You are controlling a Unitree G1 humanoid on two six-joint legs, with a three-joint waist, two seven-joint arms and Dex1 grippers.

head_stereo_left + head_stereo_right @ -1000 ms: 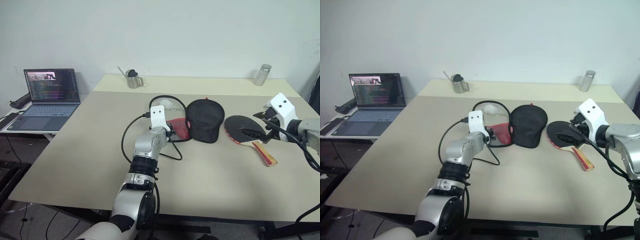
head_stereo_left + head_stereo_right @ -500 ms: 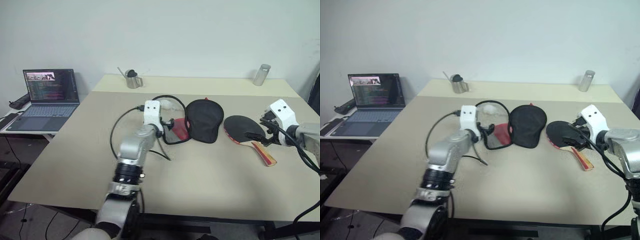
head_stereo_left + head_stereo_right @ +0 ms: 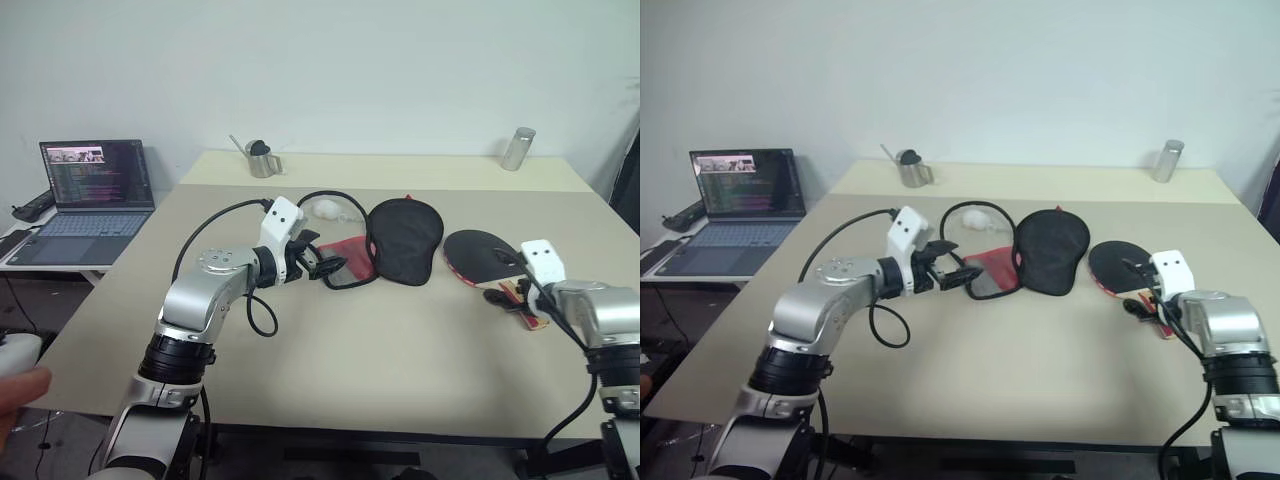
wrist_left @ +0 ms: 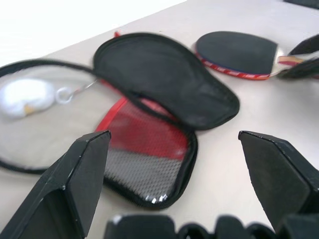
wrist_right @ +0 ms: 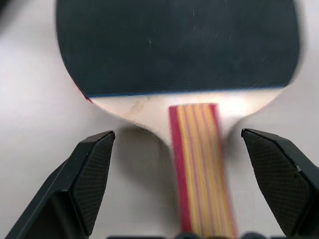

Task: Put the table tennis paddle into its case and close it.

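Observation:
The table tennis paddle (image 3: 478,254) lies flat at the table's right, black blade up, its striped handle (image 5: 199,169) pointing toward me. My right gripper (image 5: 177,135) is open, low over the handle, one finger on each side of where it meets the blade and touching neither. The case (image 3: 405,238) lies unzipped in the middle. Its black half is on the right, and a black-rimmed pale half (image 4: 45,119) and the red and mesh panel (image 4: 144,144) are on the left. My left gripper (image 3: 325,268) is open and empty just left of the red panel.
A small white object on a ring (image 4: 25,97) rests on the case's pale half. A metal pitcher (image 3: 262,158) and a metal tumbler (image 3: 517,148) stand along the far edge. An open laptop (image 3: 95,190) sits on a side table to the left. A person's hand (image 3: 20,385) shows at lower left.
My left gripper has opened wide and drawn back leftward off the case's red panel. My right gripper has dropped down to the paddle's handle. The camera has shifted slightly.

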